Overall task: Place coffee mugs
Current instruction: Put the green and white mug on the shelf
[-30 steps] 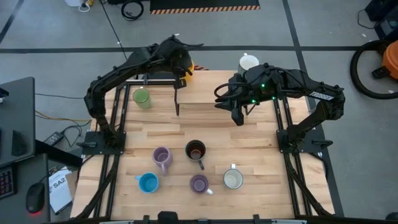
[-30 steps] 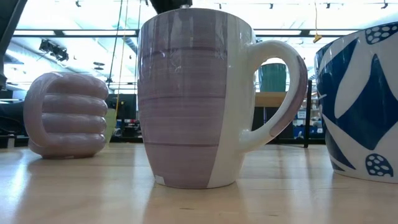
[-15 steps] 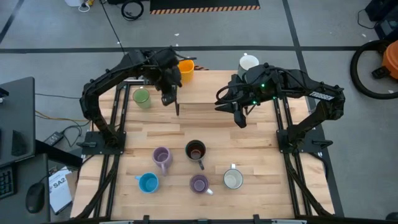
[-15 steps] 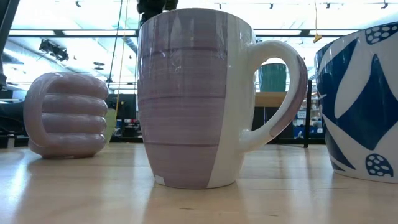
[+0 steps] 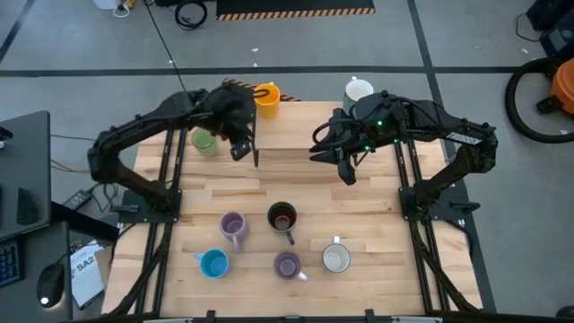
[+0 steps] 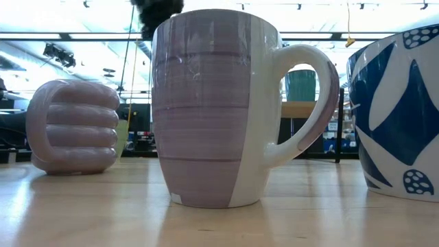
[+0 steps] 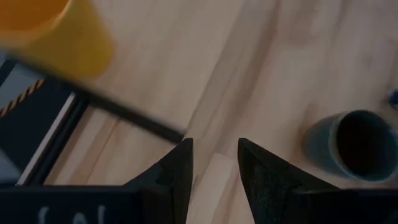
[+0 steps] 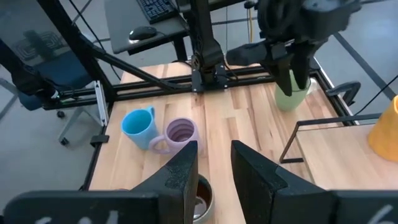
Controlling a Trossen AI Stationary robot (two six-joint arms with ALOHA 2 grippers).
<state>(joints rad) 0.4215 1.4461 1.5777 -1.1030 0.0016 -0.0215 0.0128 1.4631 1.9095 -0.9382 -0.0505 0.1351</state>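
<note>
My left gripper (image 5: 242, 144) hangs open above the table's far left part, between the green mug (image 5: 204, 142) and the orange mug (image 5: 266, 97), touching neither. Its wrist view shows the orange mug (image 7: 56, 31) and the dark mug's mouth (image 7: 351, 146). My right gripper (image 5: 345, 169) waits open above the far right part, near a white mug (image 5: 358, 90). Upright on the near half stand a lilac mug (image 5: 233, 226), the dark mug (image 5: 282, 216), the blue mug (image 5: 213, 263), a second lilac mug (image 5: 287, 265) and a white mug (image 5: 335, 258).
A thin black wire frame (image 8: 298, 140) stands on the table's far part by the orange mug (image 8: 382, 134). Bare wood lies between the far mugs and the near group. The low view is filled by a lilac mug (image 6: 212, 110) and a blue-patterned mug (image 6: 398, 116).
My left gripper has drawn back from over the orange mug toward the table's left and near side, ending beside the green mug. The orange mug, covered by the gripper before, now stands in plain sight at the far edge.
</note>
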